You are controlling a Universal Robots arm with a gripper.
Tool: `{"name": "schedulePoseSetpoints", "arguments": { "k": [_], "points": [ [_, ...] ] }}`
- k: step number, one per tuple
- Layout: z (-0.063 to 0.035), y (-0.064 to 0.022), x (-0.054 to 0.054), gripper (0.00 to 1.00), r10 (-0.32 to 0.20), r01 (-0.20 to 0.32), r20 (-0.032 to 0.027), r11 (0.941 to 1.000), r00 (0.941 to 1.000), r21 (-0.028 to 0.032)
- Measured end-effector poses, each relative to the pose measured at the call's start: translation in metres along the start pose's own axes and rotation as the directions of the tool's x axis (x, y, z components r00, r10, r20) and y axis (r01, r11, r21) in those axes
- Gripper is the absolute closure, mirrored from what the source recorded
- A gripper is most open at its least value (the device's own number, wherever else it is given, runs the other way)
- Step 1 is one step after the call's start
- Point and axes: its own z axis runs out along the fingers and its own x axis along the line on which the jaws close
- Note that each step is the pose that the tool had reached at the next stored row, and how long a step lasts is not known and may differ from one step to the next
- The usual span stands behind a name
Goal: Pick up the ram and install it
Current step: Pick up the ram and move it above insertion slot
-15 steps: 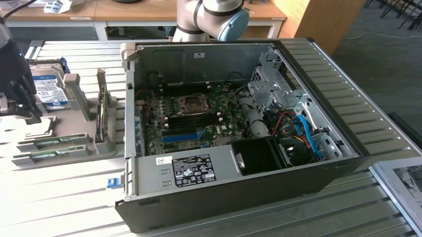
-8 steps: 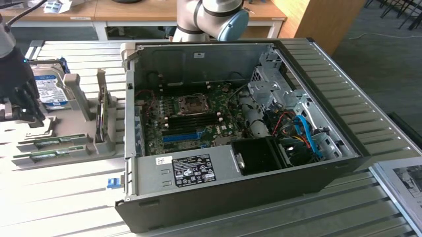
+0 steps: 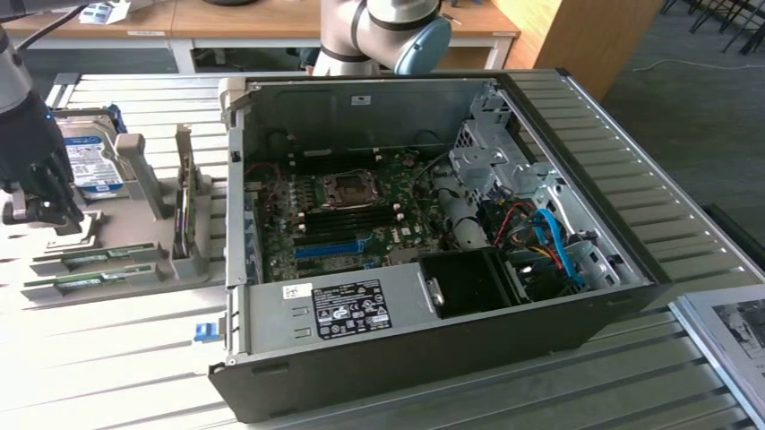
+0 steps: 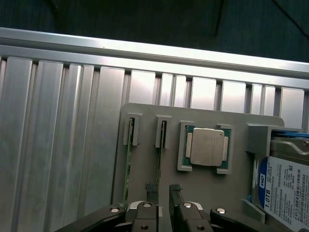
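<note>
At the exterior view's left: gripper [image 3: 42,213] poised over grey holder [image 3: 179,262], beside open computer case [image 3: 418,367]. Wrist view: jaws spread, empty, apparently straddling one ram [image 4: 160,150], stood edge-up in slots for pinching; processor chip [image 4: 206,147] alongside.

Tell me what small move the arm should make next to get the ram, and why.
Probably lower straight down. The open jaws hang above the gray holder, roughly in line with the ram stick that stands nearer the processor, and nothing is between them yet. The other ram stick sits off to one side.
</note>
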Motion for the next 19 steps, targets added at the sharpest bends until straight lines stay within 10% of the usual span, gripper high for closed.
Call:
{"name": "schedulePoseSetpoints", "arguments": {
  "k": [19],
  "points": [
    [-0.0003,0.0013,0.016,0.76,0.000,0.000,0.0000,1.0000,1.0000,0.0000]
  ]
}}
